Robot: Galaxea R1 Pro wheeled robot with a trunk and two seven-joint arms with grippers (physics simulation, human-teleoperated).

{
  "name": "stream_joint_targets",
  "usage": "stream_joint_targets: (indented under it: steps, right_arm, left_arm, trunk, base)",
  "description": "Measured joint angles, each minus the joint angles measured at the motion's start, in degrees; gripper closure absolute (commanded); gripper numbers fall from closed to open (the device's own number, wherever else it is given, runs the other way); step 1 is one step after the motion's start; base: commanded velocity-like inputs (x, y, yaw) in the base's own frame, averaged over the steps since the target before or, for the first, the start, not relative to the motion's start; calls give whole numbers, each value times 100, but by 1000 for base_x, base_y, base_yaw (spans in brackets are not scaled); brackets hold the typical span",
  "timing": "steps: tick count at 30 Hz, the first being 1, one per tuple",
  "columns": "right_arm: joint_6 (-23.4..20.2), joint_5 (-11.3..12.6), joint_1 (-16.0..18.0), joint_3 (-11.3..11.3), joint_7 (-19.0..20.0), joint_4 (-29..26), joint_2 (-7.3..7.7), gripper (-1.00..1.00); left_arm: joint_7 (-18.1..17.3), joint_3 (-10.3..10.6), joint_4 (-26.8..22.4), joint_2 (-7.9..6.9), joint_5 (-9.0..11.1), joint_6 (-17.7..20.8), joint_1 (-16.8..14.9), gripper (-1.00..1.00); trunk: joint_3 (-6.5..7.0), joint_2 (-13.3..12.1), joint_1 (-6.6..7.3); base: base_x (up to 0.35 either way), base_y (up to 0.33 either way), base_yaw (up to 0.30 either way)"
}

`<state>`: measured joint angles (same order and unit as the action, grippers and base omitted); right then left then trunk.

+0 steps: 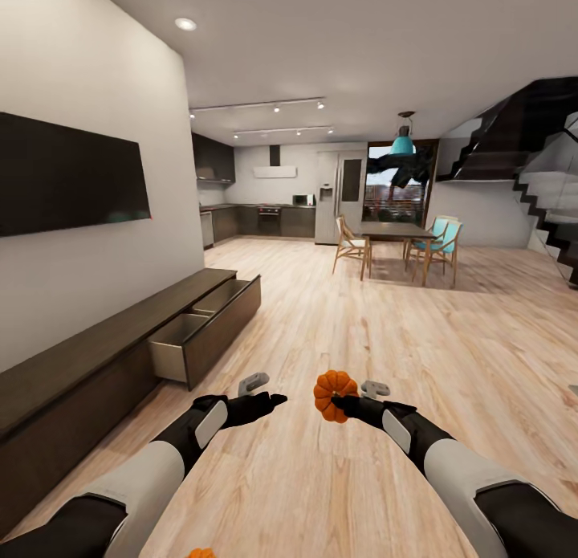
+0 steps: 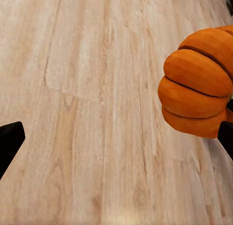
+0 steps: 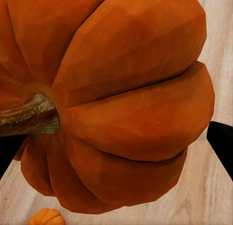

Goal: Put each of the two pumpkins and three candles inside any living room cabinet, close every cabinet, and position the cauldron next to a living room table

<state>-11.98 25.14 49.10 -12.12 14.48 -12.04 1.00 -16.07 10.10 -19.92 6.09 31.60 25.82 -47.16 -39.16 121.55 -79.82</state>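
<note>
My right gripper [image 1: 343, 403] is shut on a bright orange ribbed pumpkin [image 1: 333, 393], held above the wood floor; its brown stem [image 3: 29, 116] is close up in the right wrist view. A second pumpkin [image 1: 202, 553] lies on the floor near my base, also seen small in the right wrist view [image 3: 46, 217]. My left gripper [image 1: 269, 400] hangs open and empty just left of the held pumpkin [image 2: 196, 84]. The long dark brown cabinet [image 1: 88, 357] runs along the left wall with a drawer [image 1: 205, 325] pulled out, its pale inside bare. Candles, cauldron and table are out of view.
A black TV [image 1: 68, 173] hangs above the cabinet. Bare wood floor [image 1: 361, 325] stretches ahead to a dining table with chairs [image 1: 397, 245] and the kitchen behind. A dark staircase [image 1: 546, 189] rises at the right.
</note>
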Motion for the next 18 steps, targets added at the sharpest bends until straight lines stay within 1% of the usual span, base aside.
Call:
stream_joint_targets:
  steps: [2, 5, 18]
  right_arm:
    - [-1, 1, 0, 0, 0, 0, 0, 100]
    - [2, -1, 1, -1, -1, 2, -1, 100]
    - [0, -8, 1, -10, -2, 5, -1, 100]
  left_arm:
    - [0, 0, 0, 0, 0, 0, 0, -100]
    - [-1, 0, -1, -1, 0, 0, 1, -100]
    - [-1, 0, -1, -1, -25, 0, 1, -100]
  trunk:
    - [0, 0, 0]
    - [0, 0, 0]
    - [0, 0, 0]
  base:
    - [0, -110, 1]
    - [0, -235, 0]
    - [-2, -294, 3]
